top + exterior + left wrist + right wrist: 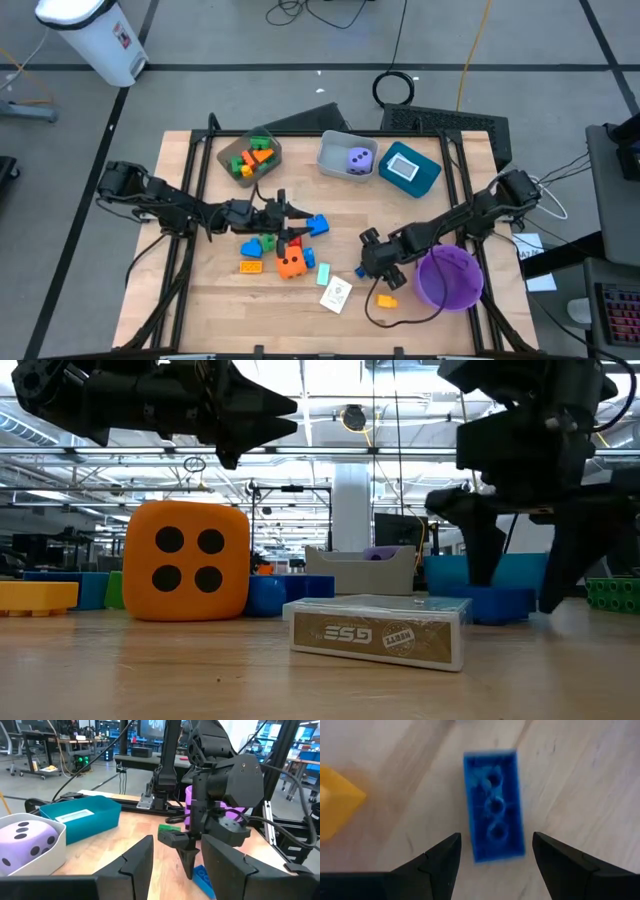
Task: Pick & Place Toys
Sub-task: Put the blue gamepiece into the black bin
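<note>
My right gripper (494,851) is open and points down over a blue block (494,802) that lies flat on the table, one finger on either side of it and touching nothing. The block also shows in the low view (492,601) and the left wrist view (203,878). A yellow block (335,805) lies beside it. My left gripper (175,865) is open and empty, held level above the table near the orange die (292,264) and more blue blocks (318,225). A purple die (359,161) sits in the grey bin (330,160).
Another grey bin (268,143) holds several coloured blocks. A teal bin (428,175) holds a card. A purple bowl (450,277) stands just right of my right gripper (372,262). A card box (336,295), a teal card (323,271) and an orange-yellow block (250,266) lie near the front.
</note>
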Controlling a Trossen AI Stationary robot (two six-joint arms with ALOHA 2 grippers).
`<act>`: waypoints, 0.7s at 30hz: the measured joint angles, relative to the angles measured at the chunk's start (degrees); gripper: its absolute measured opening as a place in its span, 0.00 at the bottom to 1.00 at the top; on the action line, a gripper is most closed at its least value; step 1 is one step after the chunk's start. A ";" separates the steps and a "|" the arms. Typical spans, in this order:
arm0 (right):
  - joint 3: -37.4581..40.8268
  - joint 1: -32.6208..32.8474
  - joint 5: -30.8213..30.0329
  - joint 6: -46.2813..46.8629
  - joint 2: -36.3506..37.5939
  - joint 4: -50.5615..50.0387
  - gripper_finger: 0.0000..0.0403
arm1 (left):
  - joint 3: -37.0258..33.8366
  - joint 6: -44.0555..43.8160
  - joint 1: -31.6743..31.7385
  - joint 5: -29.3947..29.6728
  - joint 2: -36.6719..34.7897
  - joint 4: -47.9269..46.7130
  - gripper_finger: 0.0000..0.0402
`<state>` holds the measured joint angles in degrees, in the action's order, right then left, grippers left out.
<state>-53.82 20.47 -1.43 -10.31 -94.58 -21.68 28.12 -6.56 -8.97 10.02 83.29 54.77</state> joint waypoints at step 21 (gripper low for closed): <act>-1.93 -0.42 -9.89 -3.96 5.23 2.11 0.33 | 0.02 -1.01 0.00 0.38 0.00 -0.67 0.41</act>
<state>-55.76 20.05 -11.32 -14.26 -89.35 -19.57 28.14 -7.58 -8.97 10.41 83.29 54.10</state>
